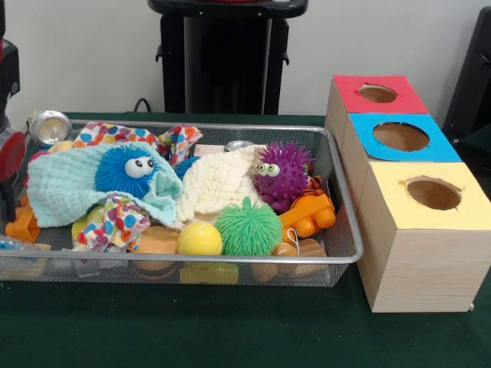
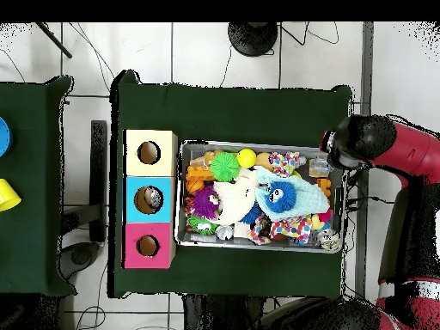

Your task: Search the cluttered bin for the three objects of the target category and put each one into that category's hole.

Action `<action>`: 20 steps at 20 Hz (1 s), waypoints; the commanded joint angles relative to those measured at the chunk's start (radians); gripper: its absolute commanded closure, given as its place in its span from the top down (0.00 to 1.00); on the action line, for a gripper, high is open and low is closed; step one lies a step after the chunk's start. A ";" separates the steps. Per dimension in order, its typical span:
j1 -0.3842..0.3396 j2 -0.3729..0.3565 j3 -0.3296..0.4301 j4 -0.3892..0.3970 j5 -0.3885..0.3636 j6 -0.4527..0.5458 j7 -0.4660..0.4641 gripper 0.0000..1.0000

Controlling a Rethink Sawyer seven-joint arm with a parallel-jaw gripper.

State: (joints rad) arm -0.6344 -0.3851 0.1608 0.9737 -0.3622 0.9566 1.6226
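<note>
A wire mesh bin (image 1: 349, 230) holds a jumble of toys and cloths. A blue spiky ball with eyes (image 1: 126, 170) lies wrapped in a light blue cloth (image 1: 65, 188). A purple spiky ball with eyes (image 1: 282, 172) rests against a cream cloth (image 1: 219, 182). A green spiky ball (image 1: 248, 228) and a yellow ball (image 1: 199, 239) lie at the front. Beside the bin stand three wooden boxes with holes: red (image 1: 380, 93), blue (image 1: 401, 136) and yellow (image 1: 432, 193). My gripper (image 2: 331, 161) hangs at the bin's end far from the boxes, mostly hidden under the arm.
An orange toy block (image 1: 308, 215), polka-dot cloths (image 1: 115, 222), a silver can (image 1: 48, 126) and wooden pieces (image 1: 157, 241) fill the rest of the bin. The green cloth-covered table (image 1: 230, 330) carries bin and boxes. In the overhead view a second green table (image 2: 30, 189) stands beyond the boxes.
</note>
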 commanded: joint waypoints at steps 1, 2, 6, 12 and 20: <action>0.000 0.056 0.026 0.112 -0.032 -0.080 -0.023 1.00; 0.001 0.058 0.026 0.113 -0.031 -0.085 -0.020 1.00; 0.002 0.069 0.026 0.119 -0.029 -0.113 -0.007 1.00; 0.010 0.080 0.022 0.119 -0.022 -0.130 0.010 1.00; 0.021 0.070 0.009 0.159 -0.018 -0.167 0.044 1.00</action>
State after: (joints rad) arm -0.6337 -0.3375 0.1606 1.0025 -0.3624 0.8398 1.6226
